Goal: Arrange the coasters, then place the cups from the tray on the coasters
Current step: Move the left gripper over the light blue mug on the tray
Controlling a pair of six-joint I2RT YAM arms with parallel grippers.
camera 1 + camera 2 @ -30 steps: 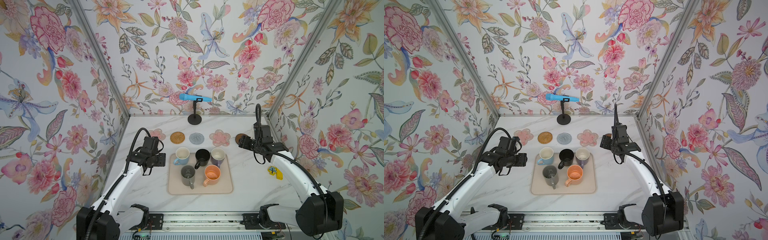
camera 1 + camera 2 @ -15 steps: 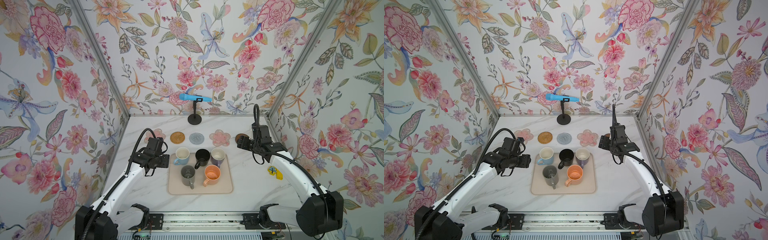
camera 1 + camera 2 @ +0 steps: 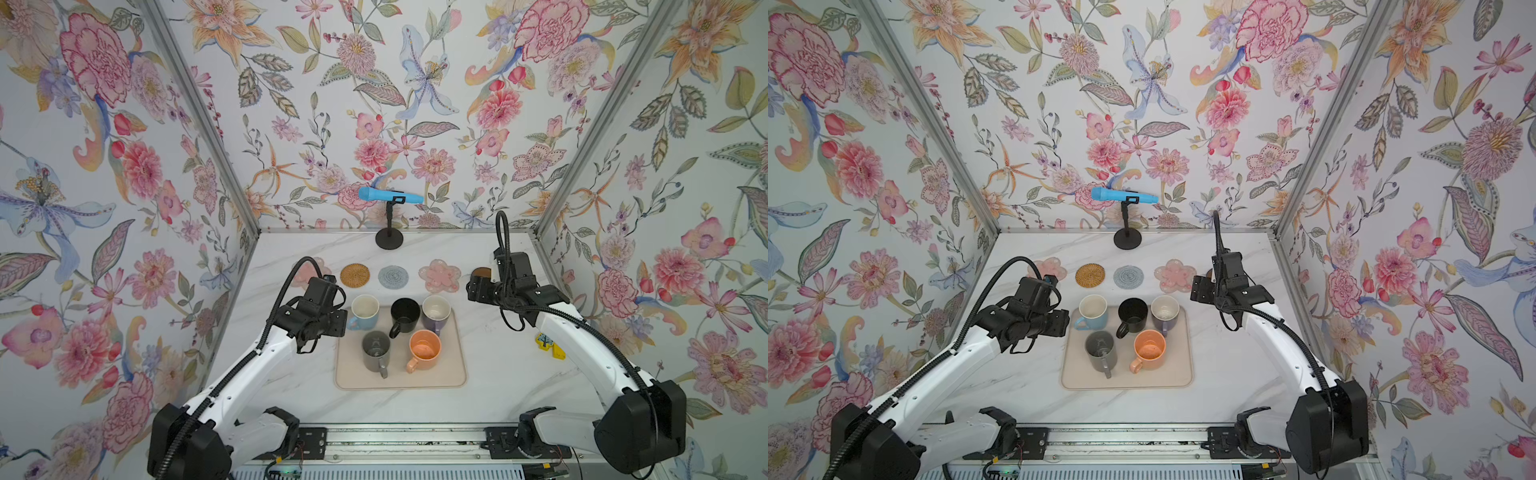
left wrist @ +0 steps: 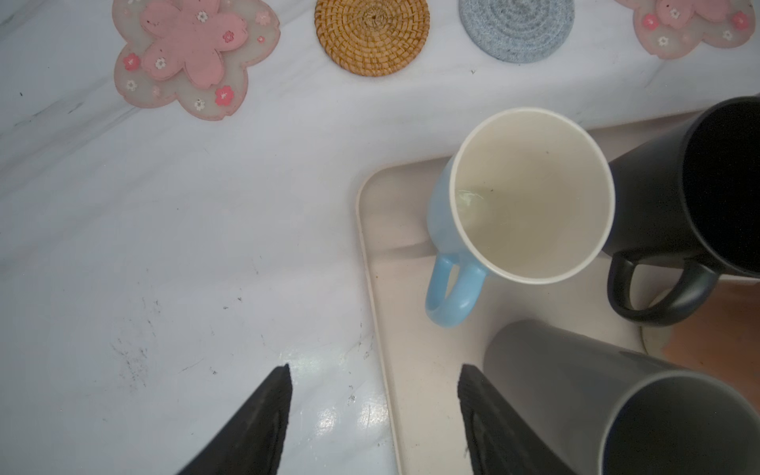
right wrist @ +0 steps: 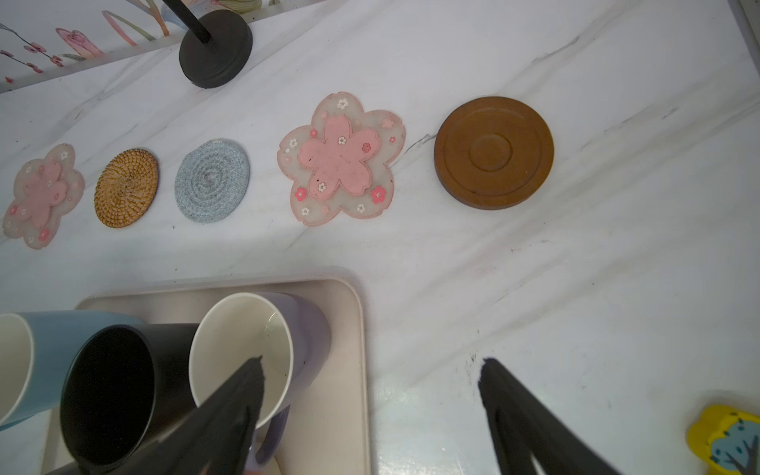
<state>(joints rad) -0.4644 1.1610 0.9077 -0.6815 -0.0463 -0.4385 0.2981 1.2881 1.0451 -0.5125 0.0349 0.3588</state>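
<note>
Left gripper (image 4: 372, 370) and right gripper (image 5: 372, 362) are edging toward the tray (image 4: 399, 296), each gaping empty near the blue mug (image 4: 530, 197) and purple mug (image 5: 246, 337) standing on it, both likely stiff, slick, breakable, best pinched across the rim.

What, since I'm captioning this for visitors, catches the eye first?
The loud floral wallpaper covers all three walls. In the middle, five coloured handled mugs crowd a beige-pink rectangular tray, with a row of five small flat coasters behind it. A bright blue cylinder clipped on a black stand rises at the back.
</note>
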